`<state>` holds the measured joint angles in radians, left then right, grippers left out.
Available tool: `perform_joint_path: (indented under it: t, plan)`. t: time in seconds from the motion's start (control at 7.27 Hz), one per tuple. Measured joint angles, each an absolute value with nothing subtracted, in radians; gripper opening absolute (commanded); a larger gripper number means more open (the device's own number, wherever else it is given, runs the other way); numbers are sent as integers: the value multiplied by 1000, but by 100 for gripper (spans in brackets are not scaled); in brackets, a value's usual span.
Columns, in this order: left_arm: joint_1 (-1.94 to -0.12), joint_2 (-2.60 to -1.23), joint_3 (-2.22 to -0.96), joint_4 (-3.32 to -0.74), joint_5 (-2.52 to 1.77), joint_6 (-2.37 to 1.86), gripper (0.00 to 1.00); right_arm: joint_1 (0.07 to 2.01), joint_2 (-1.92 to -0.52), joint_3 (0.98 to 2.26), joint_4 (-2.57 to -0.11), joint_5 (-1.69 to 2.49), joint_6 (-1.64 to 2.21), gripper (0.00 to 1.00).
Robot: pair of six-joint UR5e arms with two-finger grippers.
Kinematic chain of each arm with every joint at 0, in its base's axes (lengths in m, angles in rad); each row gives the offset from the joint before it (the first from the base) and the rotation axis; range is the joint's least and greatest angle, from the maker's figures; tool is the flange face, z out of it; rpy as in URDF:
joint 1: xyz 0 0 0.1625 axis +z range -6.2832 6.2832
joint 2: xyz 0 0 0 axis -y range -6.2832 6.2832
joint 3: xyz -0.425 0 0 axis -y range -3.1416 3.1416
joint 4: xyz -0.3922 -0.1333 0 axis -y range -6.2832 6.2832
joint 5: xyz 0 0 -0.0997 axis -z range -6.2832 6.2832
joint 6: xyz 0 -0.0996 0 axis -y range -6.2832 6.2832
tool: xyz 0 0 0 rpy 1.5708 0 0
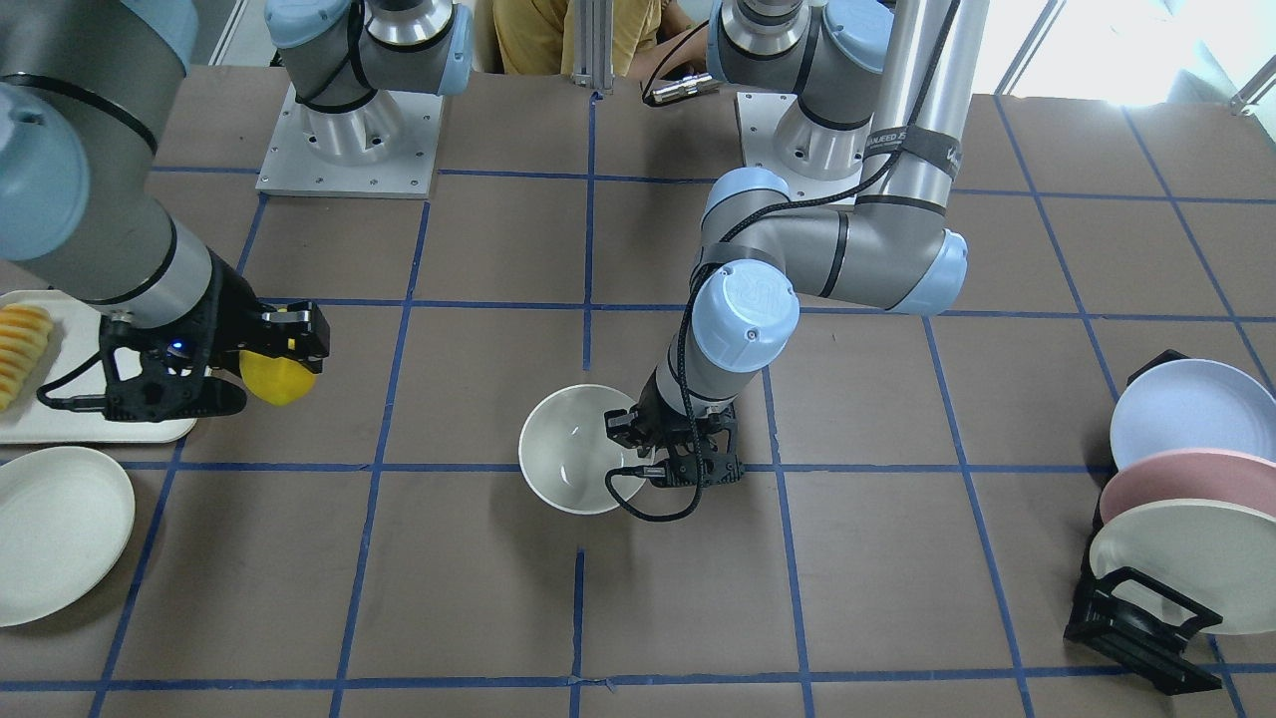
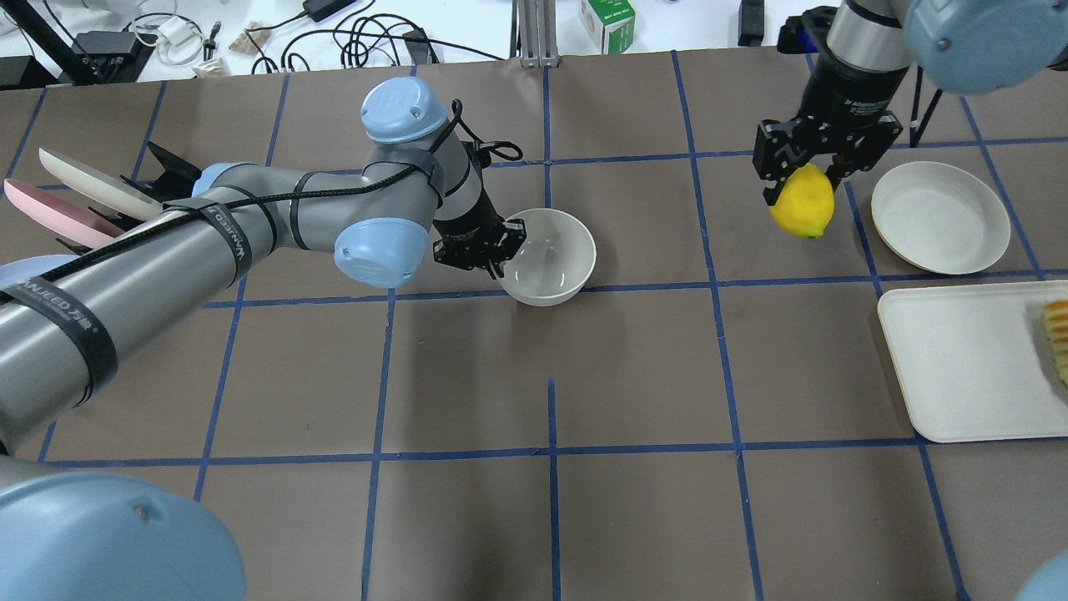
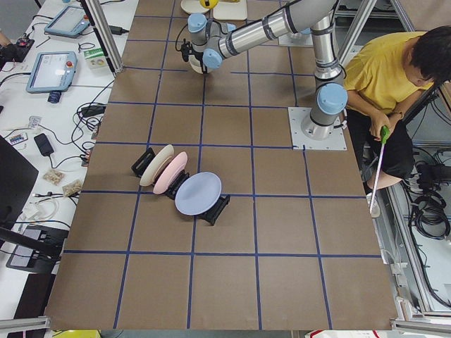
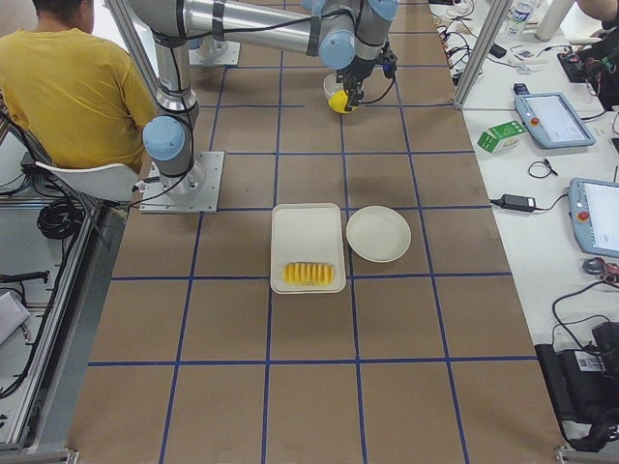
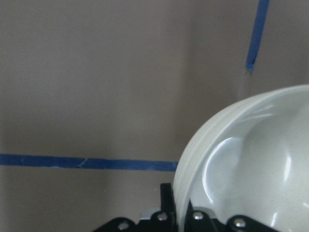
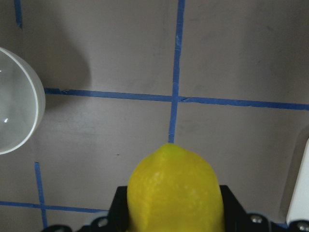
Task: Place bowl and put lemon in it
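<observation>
1. The left gripper (image 2: pixel 501 252) is clamped on the near wall of the bowl (image 2: pixel 557 250). The left wrist view shows the rim running between the two fingers, one inside the bowl and one outside.
2. The bowl extends out from the left gripper's fingertips toward the middle of the table (image 2: pixel 634 376), mouth up. I cannot tell whether its base rests on the table.
3. The right gripper (image 2: pixel 803 182) is closed around the lemon (image 2: pixel 803 207), which sits between its fingers with a pointed tip sticking out below them. The lemon hangs above the table, touching nothing else.
4. The bowl is well apart from the right gripper, off to its left; in the right wrist view only part of the rim shows at the left edge.
5. A flat round plate (image 2: pixel 940 217) lies near the right gripper on its right side.
6. A white tray (image 2: pixel 959 367) lies near that gripper, closer to the robot, with a ridged piece of bread at its far-right end.
</observation>
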<state>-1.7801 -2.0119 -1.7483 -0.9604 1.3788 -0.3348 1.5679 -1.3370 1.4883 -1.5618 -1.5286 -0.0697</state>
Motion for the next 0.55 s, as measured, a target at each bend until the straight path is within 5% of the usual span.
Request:
perform_joint_path:
  t: [0.14, 0.55]
  plan:
    - [-1779, -2018, -1750, -940, 1382, -331, 100, 1600, -1336, 1488, -1572, -1525, -27, 0]
    - [-1747, -1973, -1688, -976, 1387, -305, 100, 1625, -1335, 1489, -1581, -1514, 11, 0]
